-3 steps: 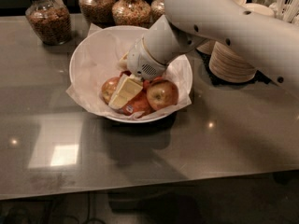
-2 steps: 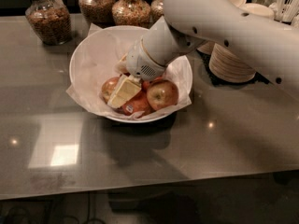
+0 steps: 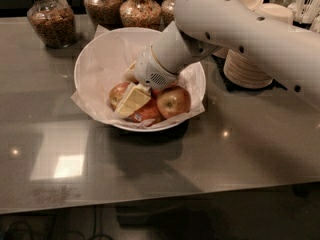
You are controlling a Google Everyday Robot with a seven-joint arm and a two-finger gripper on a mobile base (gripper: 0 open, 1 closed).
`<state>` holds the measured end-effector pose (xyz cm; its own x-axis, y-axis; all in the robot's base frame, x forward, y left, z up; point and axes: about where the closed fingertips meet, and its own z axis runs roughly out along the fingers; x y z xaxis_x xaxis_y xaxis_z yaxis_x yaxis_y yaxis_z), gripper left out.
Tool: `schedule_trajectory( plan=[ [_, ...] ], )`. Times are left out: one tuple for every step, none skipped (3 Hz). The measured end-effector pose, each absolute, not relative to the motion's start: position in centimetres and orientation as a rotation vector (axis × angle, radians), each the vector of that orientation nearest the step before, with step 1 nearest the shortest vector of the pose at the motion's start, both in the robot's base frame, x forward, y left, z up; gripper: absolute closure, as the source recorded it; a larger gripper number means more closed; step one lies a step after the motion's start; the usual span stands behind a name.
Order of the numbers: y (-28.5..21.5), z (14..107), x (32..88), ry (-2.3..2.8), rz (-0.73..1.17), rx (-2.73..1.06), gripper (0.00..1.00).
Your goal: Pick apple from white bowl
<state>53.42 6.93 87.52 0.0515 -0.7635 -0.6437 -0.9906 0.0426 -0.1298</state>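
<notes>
The white bowl, lined with crinkled white paper, stands at the middle of the grey table. Several apples lie in its front half. The apple, yellow-gold with a red blush, sits at the front right of the pile. A paler pinkish apple lies at the left and a red one at the front. My gripper reaches down into the bowl from the upper right. Its cream tip rests over the left and front apples, just left of the yellow-gold one. The arm hides the back of the pile.
Glass jars of cereal and more jars line the table's back edge. A stack of off-white paper bowls stands right of the bowl, partly behind my arm. The table's front edge is near the camera.
The gripper has stayed in the bowl over the apples, with almost no shift. The apples have not moved.
</notes>
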Motion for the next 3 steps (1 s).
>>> schedule_trajectory(
  plan=[
    [6.80, 87.24, 53.17, 1.777, 0.525, -1.770, 0.34],
    [6.87, 87.03, 53.10, 1.790, 0.535, -1.772, 0.30],
    [6.93, 87.12, 53.10, 1.790, 0.535, -1.772, 0.25]
  ],
)
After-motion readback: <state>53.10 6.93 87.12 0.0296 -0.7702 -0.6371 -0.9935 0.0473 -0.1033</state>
